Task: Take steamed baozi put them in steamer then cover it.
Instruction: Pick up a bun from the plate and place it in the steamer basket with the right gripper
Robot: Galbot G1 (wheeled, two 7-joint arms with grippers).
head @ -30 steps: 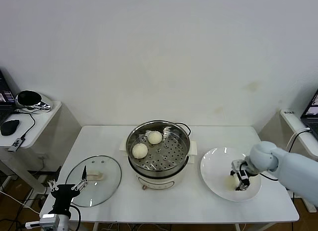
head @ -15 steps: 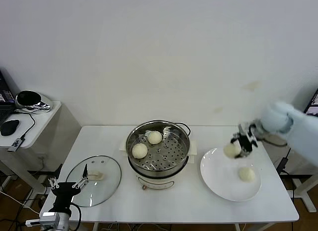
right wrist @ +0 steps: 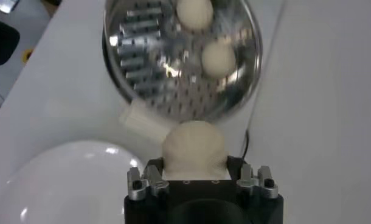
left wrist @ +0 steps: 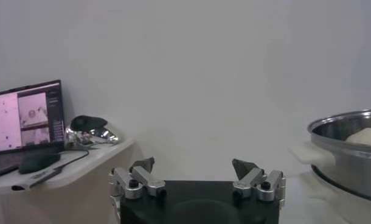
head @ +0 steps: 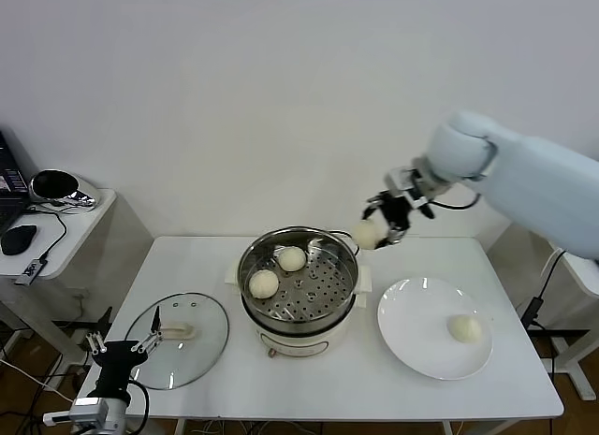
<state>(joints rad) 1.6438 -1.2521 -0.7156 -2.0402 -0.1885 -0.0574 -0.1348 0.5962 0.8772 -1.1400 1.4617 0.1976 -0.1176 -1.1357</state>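
My right gripper (head: 376, 225) is shut on a cream-white baozi (head: 367, 234) and holds it in the air just beyond the right rim of the steamer (head: 298, 278). In the right wrist view the baozi (right wrist: 194, 144) fills the jaws above the steamer's edge (right wrist: 140, 115). Two baozi (head: 292, 258) (head: 263, 283) lie on the perforated tray at its left. One baozi (head: 464, 328) lies on the white plate (head: 412, 337). The glass cover (head: 178, 338) lies flat on the table at the left. My left gripper (head: 122, 349) is open and idle at the front left corner.
A side table (head: 56, 220) with a mouse and headset stands at the far left. The steamer's black cord (head: 348, 239) runs behind the pot. The white wall is close behind the table.
My right gripper closed on a baozi on the plate, lifted it, and carried it up and left to the steamer's right rim. The left arm has stayed put.
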